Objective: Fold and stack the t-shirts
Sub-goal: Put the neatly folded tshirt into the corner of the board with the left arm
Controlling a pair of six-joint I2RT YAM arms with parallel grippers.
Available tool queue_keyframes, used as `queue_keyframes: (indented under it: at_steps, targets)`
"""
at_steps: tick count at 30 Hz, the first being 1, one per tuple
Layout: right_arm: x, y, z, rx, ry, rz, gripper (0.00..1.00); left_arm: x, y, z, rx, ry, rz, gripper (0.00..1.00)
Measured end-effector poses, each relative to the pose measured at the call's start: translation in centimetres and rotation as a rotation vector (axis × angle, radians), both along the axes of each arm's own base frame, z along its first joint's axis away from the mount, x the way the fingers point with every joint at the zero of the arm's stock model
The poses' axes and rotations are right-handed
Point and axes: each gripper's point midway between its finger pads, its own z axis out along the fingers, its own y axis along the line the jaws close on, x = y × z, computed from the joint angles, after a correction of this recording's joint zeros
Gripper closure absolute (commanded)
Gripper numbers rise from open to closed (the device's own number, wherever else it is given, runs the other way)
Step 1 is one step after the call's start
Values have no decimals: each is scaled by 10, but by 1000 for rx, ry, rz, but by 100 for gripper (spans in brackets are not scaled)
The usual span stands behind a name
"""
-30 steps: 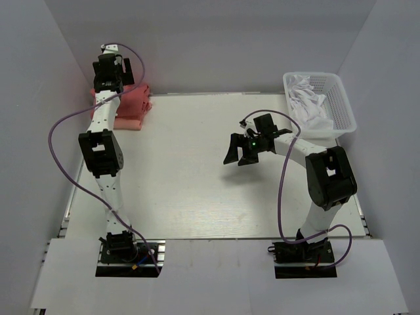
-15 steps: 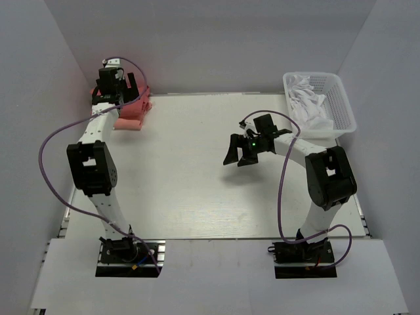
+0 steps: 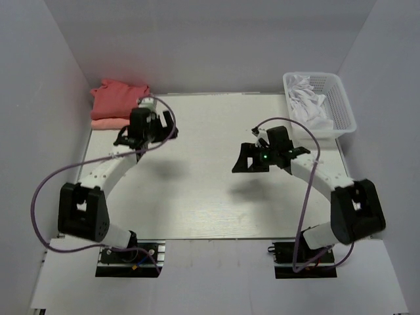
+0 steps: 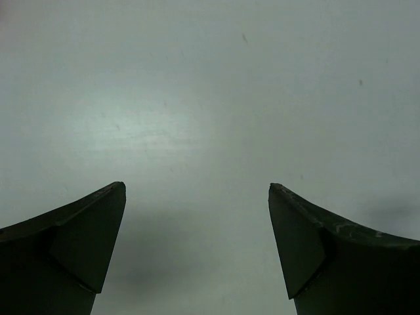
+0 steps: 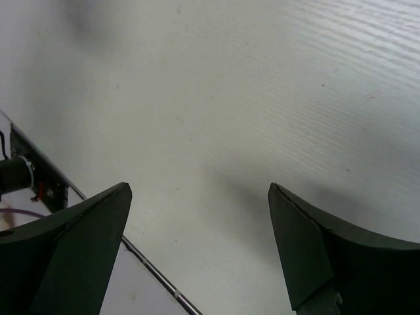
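Largest by far, a white wood-grain table [image 3: 210, 184], walled in by pale grey panels. At its far right corner, a white slatted plastic basket [image 3: 341, 98] holding crumpled white cloth [image 3: 308, 105], too bunched to identify. At the far left corner, the t-shirts, folded and stacked: a dull brick-red cotton tee [image 3: 118, 93] on top, a lighter salmon-pink tee [image 3: 105, 123] beneath, mostly covered, only its near edge showing. Just beside that stack and apart from it, the left gripper [image 3: 147, 130], jaws spread wide over bare tabletop, pinching nothing. Right of centre, the right gripper [image 3: 268, 156], likewise spread wide and empty. Both wrist views cut off the dark fingers [image 4: 85, 236] at the bottom edge. Left wrist view dim and greenish. At the right wrist view's left edge, dark hardware [image 5: 16, 174], partly cropped and hard to make out.
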Motion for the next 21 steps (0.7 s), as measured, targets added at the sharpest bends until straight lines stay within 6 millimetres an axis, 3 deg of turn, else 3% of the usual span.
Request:
queue_keyframes:
  at_steps: [2,4,6,8,11,15,21]
  targets:
    - [-3,-9,12,-16,-55,-29,10,-36,-14,-20,-9,53,-32,0]
    - [-3,-15,25,-19,-119,-56,10,-73,-28,-27,-29,71,-72,0]
    - [-9,-22,34,-16,-174,-79,10,-105,-42,-23,-65,53,-121,0]
    - [-18,-30,38,-15,-208,-103,10,-124,-50,-13,-89,15,-147,0]
    - [-29,-39,34,-21,-229,-130,10,-134,-49,-8,-89,0,-123,0]
    - [-43,-51,34,-24,-266,-167,10,-140,-44,-17,-65,25,-88,0]
    - [-44,-55,46,2,-347,-190,10,-153,-33,-19,-47,13,-38,0]
